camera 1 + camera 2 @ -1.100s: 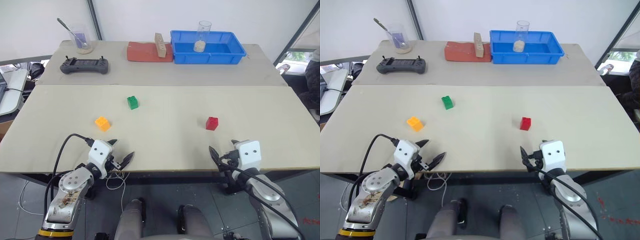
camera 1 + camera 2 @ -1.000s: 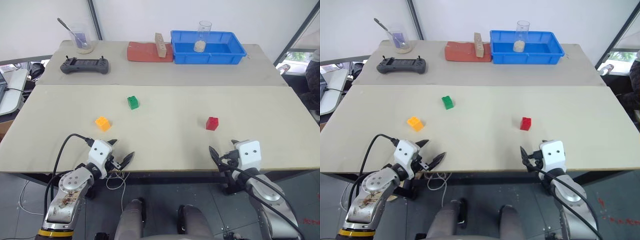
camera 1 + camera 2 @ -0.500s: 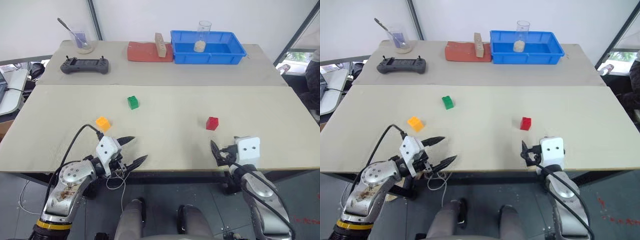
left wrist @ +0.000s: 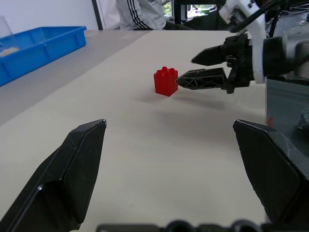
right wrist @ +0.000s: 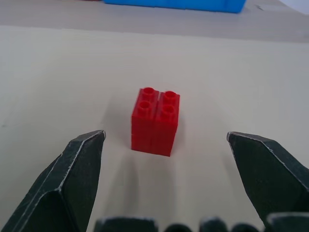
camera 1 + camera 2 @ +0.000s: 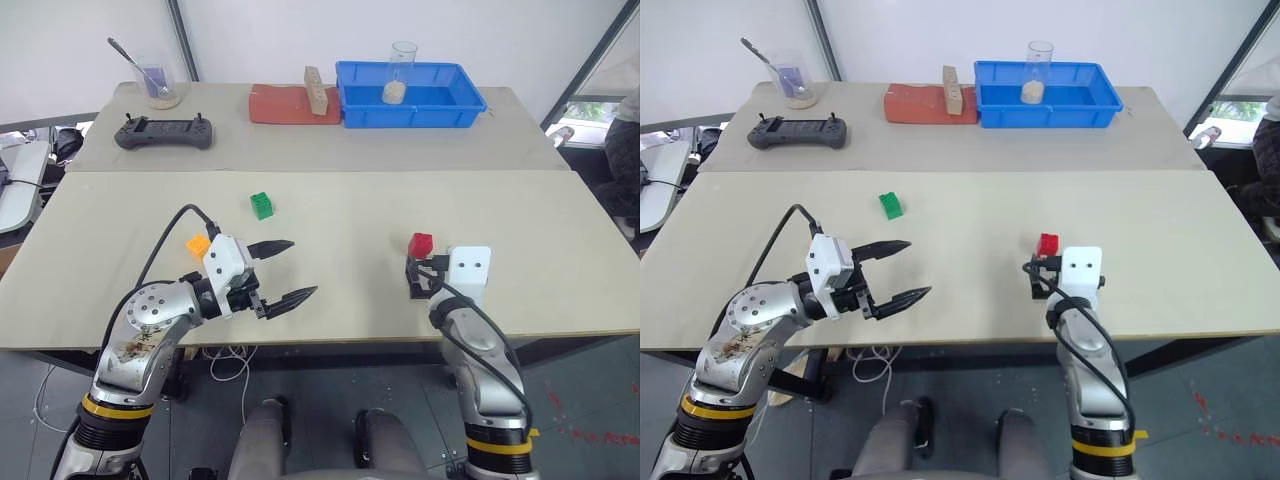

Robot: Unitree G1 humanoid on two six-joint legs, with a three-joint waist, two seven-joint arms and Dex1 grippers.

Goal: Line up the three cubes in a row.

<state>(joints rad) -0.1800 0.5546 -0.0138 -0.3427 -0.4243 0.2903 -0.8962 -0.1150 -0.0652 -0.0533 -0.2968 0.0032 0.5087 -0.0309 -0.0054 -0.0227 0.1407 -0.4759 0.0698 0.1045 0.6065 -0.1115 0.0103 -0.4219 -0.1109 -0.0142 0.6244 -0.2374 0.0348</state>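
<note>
Both grippers have come in over the table since the earlier frames. Right gripper (image 5: 161, 181) spread wide and empty, red cube (image 5: 155, 121) just ahead, centred between its fingers: approach step. Next, likely advance and close. Left gripper (image 6: 283, 270) also spread, empty. Three cubes: red, green (image 6: 262, 205), orange (image 6: 198, 243).

A red cube (image 5: 155, 121) is seen upright on the tan table (image 5: 58, 72), studs up, centred ahead of the right gripper (image 5: 164, 145). Its two black fingers (image 5: 72, 179) are spread wide, apart from the cube. A blue bin (image 5: 174, 5) is glimpsed beyond.
</note>
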